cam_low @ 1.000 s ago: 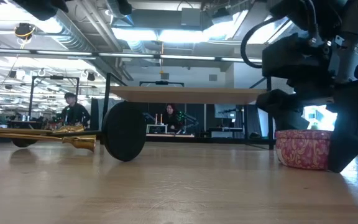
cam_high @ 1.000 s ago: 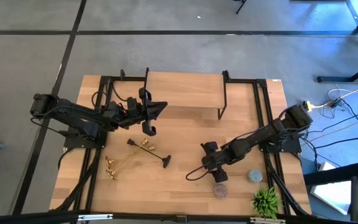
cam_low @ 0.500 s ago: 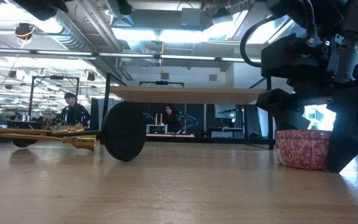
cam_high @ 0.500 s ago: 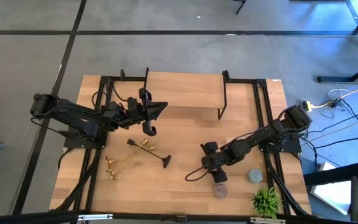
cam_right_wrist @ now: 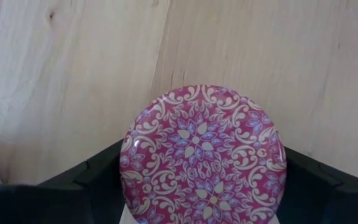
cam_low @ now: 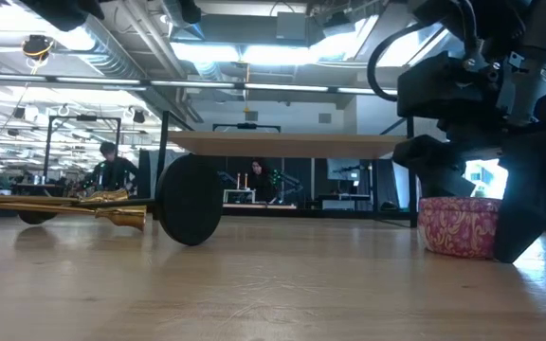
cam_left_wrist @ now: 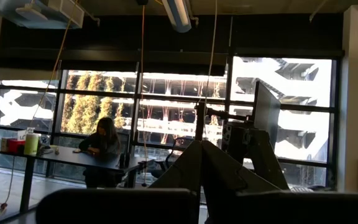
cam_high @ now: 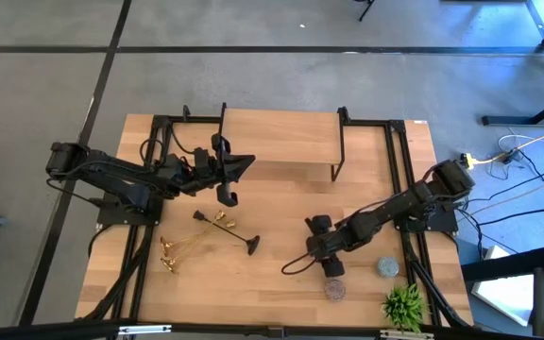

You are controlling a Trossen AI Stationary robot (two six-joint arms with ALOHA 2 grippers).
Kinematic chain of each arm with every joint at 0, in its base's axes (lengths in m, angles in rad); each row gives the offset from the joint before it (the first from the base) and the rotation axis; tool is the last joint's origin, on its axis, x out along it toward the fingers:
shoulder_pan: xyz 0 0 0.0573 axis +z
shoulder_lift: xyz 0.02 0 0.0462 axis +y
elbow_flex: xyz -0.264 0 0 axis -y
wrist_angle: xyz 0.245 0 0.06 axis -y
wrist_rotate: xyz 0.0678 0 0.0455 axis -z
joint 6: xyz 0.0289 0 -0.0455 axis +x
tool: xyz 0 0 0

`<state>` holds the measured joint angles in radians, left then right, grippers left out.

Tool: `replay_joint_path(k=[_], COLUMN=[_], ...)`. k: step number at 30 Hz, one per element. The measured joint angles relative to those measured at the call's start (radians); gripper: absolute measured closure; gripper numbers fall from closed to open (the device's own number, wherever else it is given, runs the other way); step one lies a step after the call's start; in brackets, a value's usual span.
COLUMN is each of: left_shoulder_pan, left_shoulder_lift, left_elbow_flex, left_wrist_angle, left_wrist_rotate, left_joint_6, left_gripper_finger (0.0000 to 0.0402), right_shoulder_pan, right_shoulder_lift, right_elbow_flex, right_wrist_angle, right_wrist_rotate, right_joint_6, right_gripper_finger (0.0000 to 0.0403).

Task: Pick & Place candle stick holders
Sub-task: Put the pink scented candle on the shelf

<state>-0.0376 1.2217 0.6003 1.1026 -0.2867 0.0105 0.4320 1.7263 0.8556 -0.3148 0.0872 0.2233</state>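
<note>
At table front-right, a round pink floral tin (cam_right_wrist: 202,151) is held between the right gripper's fingers; lying gold and black candle stick holders (cam_high: 196,241) risk neglect.

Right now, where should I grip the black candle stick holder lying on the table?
Grip the black candle stick holder mid-stem, descending from above with the fingers straddling the stem. It lies flat, its round base on edge, and the gold holders crowd its cup end, so stay nearer the base.
</note>
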Motion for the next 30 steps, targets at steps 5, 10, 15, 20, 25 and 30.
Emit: replay_joint_path(k=[5,10,15,20,25,30], left_shoulder_pan=[0.0,0.0,0.0,0.0,0.0,0.0], left_shoulder_lift=[0.0,0.0,0.0,0.0,0.0,0.0], left_elbow_flex=[0.0,0.0,0.0,0.0,0.0,0.0], left_wrist_angle=[-0.001,-0.006,-0.007,-0.007,-0.007,-0.007], left_wrist_rotate=[0.0,-0.003,-0.004,-0.004,-0.004,-0.004], left_joint_6=[0.002,0.001,0.001,0.0,0.0,-0.006], left_gripper_finger=[0.0398,0.0398,0.0398,0.0398,0.0398,0.0398], right_shoulder_pan=[-0.006,-0.015,-0.016,-0.016,-0.016,-0.029], right_shoulder_lift=[-0.047,-0.077,-0.085,-0.087,-0.087,-0.088], right_elbow_flex=[0.001,0.037,0.089,0.175,0.291,0.406], right_wrist_angle=[-0.038,-0.111,-0.161,-0.274,-0.408,-0.517], right_wrist_rotate=[0.088,0.103,0.104,0.147,0.221,0.325], right_joint_6=[0.013,0.062,0.08,0.088,0.079,0.029], right_gripper_finger=[0.0096,0.0096,0.0096,0.0096,0.0096,0.0096])
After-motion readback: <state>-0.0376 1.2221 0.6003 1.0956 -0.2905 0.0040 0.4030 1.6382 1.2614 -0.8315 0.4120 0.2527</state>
